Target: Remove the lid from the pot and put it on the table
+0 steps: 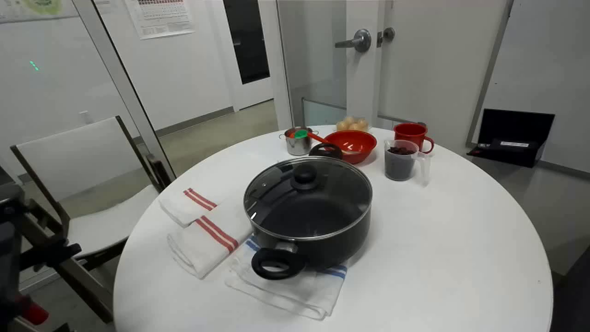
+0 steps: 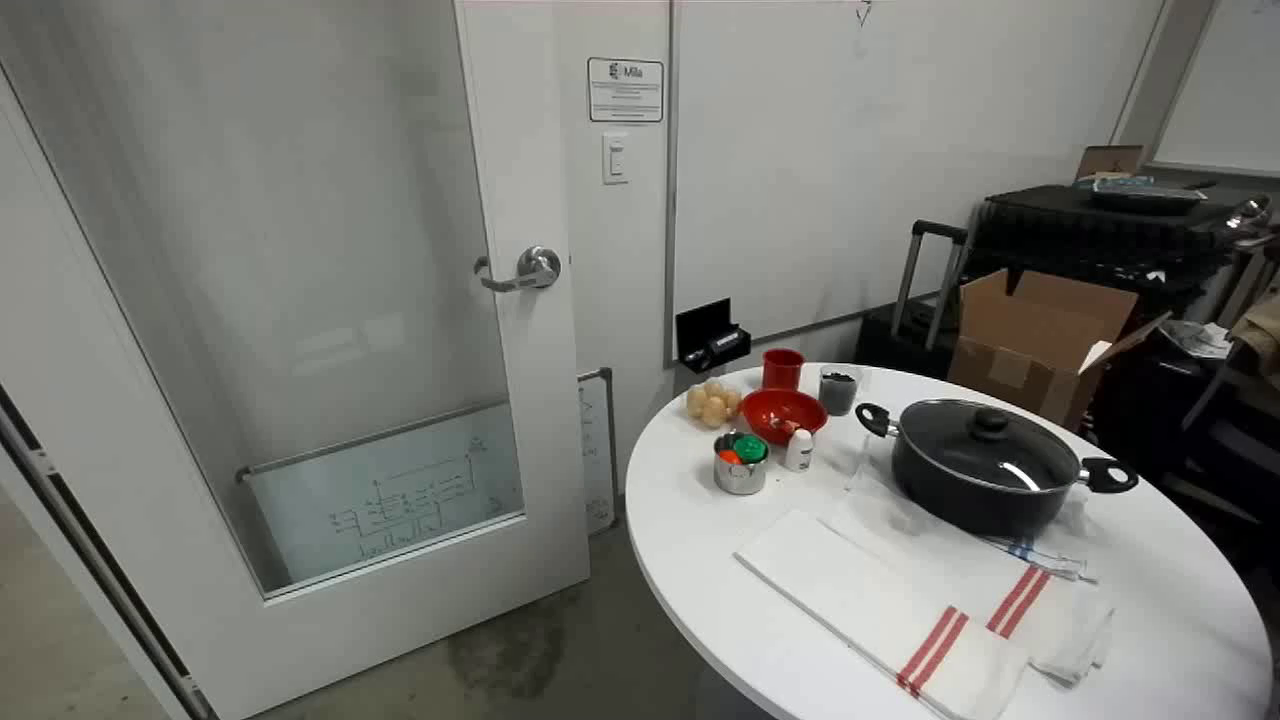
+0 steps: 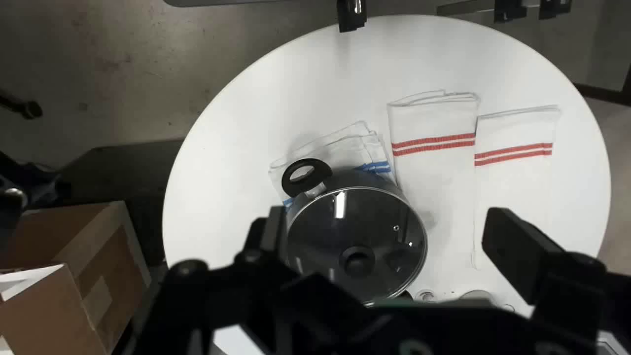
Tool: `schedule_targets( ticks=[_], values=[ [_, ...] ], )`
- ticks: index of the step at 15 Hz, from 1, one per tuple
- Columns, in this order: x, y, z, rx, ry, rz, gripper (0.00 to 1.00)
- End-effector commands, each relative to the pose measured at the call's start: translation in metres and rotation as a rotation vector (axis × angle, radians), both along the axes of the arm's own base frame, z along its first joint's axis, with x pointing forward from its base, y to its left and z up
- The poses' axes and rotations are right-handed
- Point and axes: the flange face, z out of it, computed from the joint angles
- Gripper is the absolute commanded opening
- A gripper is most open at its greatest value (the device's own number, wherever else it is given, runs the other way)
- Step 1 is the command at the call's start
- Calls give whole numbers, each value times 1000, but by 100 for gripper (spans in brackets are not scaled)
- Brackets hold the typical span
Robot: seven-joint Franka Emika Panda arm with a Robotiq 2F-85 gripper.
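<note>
Wide-spread gripper (image 3: 383, 227), lid (image 1: 322, 203) on pot (image 1: 343, 244)

In both exterior views the lid lies flat on the pot, its knob (image 1: 304, 176) facing up. The pot stands on the table (image 1: 461, 249), partly over a blue-striped towel (image 1: 297, 293). The clock is read from the middle of the pot, 12 at the top of each view.

In an exterior view, the near handle (image 1: 296, 263) points to 7 o'clock and the far handle (image 1: 336, 153) to between 12 and 1. The cup (image 1: 299, 146), with green and orange things (image 1: 300, 133) in it, is at 12. The bowl (image 1: 363, 139) is at 1, pale round things (image 1: 352, 123) behind it. The mug (image 1: 409, 133) and the jug (image 1: 397, 169) of dark bits (image 1: 401, 151) stand at 2. Two red-striped towels (image 1: 209, 240) lie side by side between 8 and 9. In an exterior view, a bottle (image 2: 800, 455) is at 9, just beside the bowl.

In the wrist view the fingers (image 3: 512, 239) are well apart, one at 9, the other at 3, with the lid showing between them, nearer the finger at 9. The gripper hides the lid's edge from about 6 to 8. There the near handle points to 11, the red-striped towels lie at 1 and 2, and a carton (image 3: 106, 266) sits at 9, past the table's edge.
</note>
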Motion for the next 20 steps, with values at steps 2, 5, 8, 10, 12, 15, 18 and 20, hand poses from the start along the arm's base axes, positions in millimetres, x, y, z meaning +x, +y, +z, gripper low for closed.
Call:
schedule_targets(
  ticks=[2,5,8,10,12,15,18,20],
  values=[
    [0,0,1,0,1,0,100],
    [0,0,1,0,1,0,100],
    [0,0,1,0,1,0,100],
    [6,-2,-2,12,1,13,100],
    [14,-4,-6,13,11,25,100],
    [30,-6,-16,13,31,55,100],
    [59,-5,-30,1,40,105,100],
    [80,-4,-41,-10,50,134,100]
  ],
)
